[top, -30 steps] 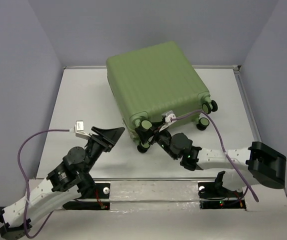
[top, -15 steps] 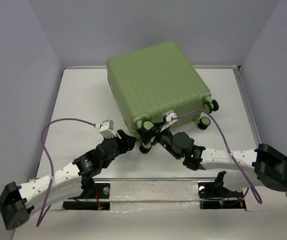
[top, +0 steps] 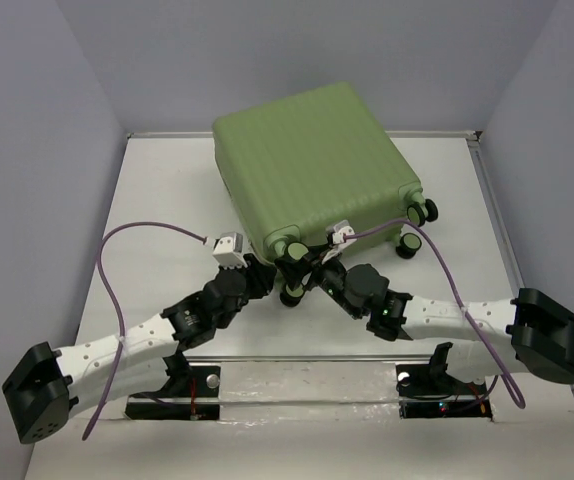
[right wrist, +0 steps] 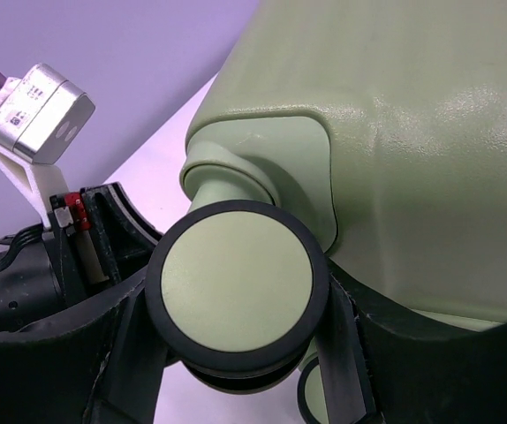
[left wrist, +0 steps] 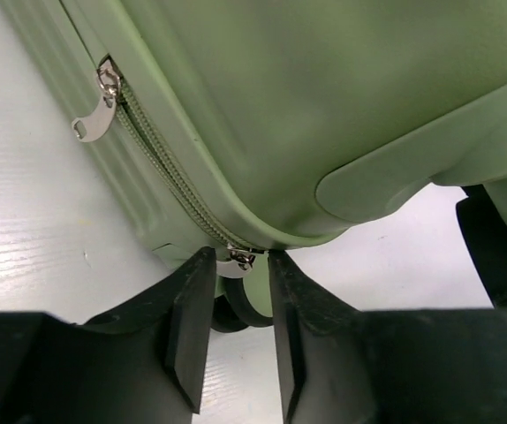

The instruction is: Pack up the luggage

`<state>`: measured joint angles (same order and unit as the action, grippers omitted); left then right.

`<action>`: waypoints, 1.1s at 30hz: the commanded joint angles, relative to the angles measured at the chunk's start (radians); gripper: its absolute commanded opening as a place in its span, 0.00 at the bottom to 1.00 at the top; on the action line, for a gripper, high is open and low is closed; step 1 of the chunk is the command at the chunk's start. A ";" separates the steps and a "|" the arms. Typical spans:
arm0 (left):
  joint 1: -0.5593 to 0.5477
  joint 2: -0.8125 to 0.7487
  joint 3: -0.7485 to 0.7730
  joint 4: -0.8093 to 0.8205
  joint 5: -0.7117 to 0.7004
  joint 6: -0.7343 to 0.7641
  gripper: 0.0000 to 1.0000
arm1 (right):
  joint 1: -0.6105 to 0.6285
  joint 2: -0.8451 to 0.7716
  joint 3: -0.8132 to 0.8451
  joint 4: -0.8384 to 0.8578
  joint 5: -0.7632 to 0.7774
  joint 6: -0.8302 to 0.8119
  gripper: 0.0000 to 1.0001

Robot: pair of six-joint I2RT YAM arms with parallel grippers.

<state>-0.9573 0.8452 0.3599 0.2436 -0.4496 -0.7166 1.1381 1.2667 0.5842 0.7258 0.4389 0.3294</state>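
The closed luggage (top: pixel 317 170) lies on the counter (top: pixel 167 200), its inside hidden; from above, contact at its near corner is unclear. The left fingers (left wrist: pixel 187 336) stand narrowly apart around its zipper pull (left wrist: pixel 236 261); the right fingers (right wrist: pixel 346 353) clamp its wheel (right wrist: pixel 236 283).

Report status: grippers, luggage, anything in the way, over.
Left gripper open, astride zipper pull. Right gripper shut on wheel. Luggage closed, flat on table. Both grippers crowd one corner.
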 commanded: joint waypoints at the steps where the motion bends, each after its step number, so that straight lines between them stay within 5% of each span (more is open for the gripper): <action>1: -0.003 0.017 0.047 0.074 -0.060 0.043 0.38 | -0.040 -0.050 0.016 0.139 0.081 0.016 0.08; 6: -0.003 0.060 0.062 0.072 -0.049 0.046 0.29 | -0.040 -0.049 0.011 0.142 0.083 0.023 0.07; 11: -0.001 0.063 0.067 0.042 -0.061 0.029 0.06 | -0.040 -0.053 0.002 0.144 0.084 0.023 0.08; 25: 0.097 -0.046 0.091 -0.294 -0.193 -0.038 0.06 | -0.040 -0.194 -0.058 0.040 0.070 0.013 0.07; 33: 0.333 -0.019 0.080 -0.159 -0.092 0.025 0.06 | -0.040 -0.268 -0.086 -0.032 -0.015 0.020 0.07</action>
<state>-0.7841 0.8162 0.4267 0.0887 -0.3473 -0.7750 1.1252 1.0729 0.4900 0.5961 0.3794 0.3389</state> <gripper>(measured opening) 0.079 0.629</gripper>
